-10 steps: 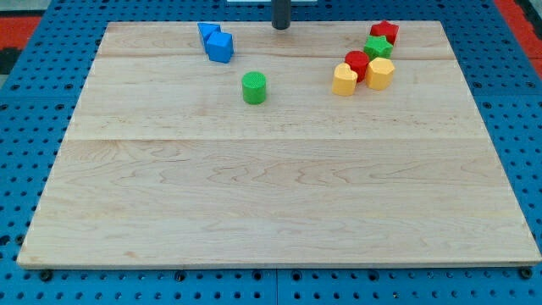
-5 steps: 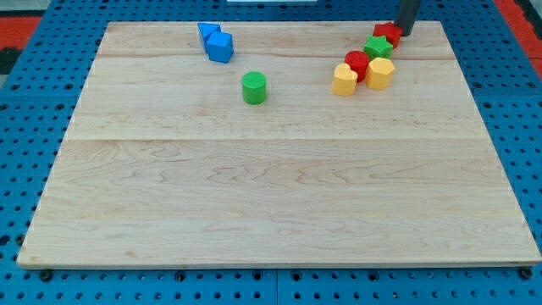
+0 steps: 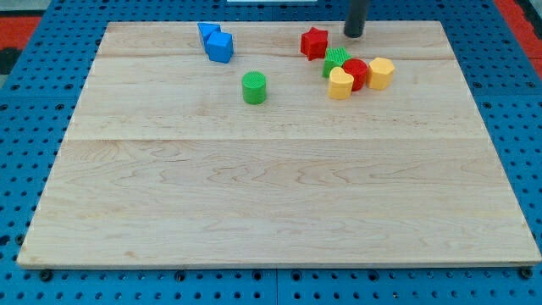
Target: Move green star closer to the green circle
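The green star lies near the view's top, right of centre, touching a red block and a yellow block. The green circle stands alone to its left, about a hundred pixels away. My tip is at the board's top edge, just above and to the right of the green star, apart from it. A red star lies left of the tip, above and left of the green star.
A second yellow block sits right of the red block. Two blue blocks sit together at the top left. The wooden board lies on a blue pegboard.
My tip swept right to the red star, then back left along the top edge. The red star and green star were pushed left; the red and yellow cluster shifted slightly.
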Controlling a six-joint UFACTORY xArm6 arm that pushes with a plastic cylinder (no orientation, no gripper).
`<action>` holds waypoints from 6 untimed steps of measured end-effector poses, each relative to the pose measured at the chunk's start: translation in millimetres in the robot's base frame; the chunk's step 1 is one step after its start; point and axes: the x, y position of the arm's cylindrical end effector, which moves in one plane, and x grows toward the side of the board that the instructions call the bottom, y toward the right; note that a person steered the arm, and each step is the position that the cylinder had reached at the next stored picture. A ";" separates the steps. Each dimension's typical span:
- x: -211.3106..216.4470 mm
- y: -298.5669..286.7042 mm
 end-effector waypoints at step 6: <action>92.9 -72.7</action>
